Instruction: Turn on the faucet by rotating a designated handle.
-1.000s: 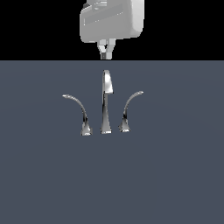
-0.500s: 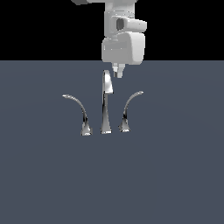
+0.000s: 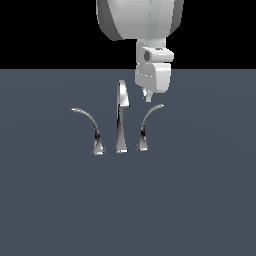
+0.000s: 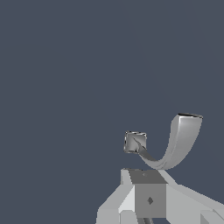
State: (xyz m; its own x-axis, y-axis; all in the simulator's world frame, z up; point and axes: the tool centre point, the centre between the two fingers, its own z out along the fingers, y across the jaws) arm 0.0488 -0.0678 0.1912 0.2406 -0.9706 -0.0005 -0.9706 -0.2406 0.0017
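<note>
The chrome faucet stands on the grey surface in the exterior view, its tall spout (image 3: 121,117) in the middle. The handle (image 3: 147,126), the shorter and steeper lever, is on the exterior view's right of the spout, its tip sweeping up. The longer lever (image 3: 89,126) is on the spout's other side. My gripper (image 3: 148,96) hangs just above the handle's tip, apart from it, its fingers together and holding nothing. In the wrist view the handle (image 4: 179,142) curves up from its small base (image 4: 135,142), just beyond my gripper (image 4: 146,183).
The grey surface (image 3: 200,200) spreads flat around the faucet on every side. The bulky white arm (image 3: 140,20) fills the space above and behind the spout.
The arm has come down and shifted toward the exterior view's right, from above the spout to just over the handle's tip. The faucet has not moved.
</note>
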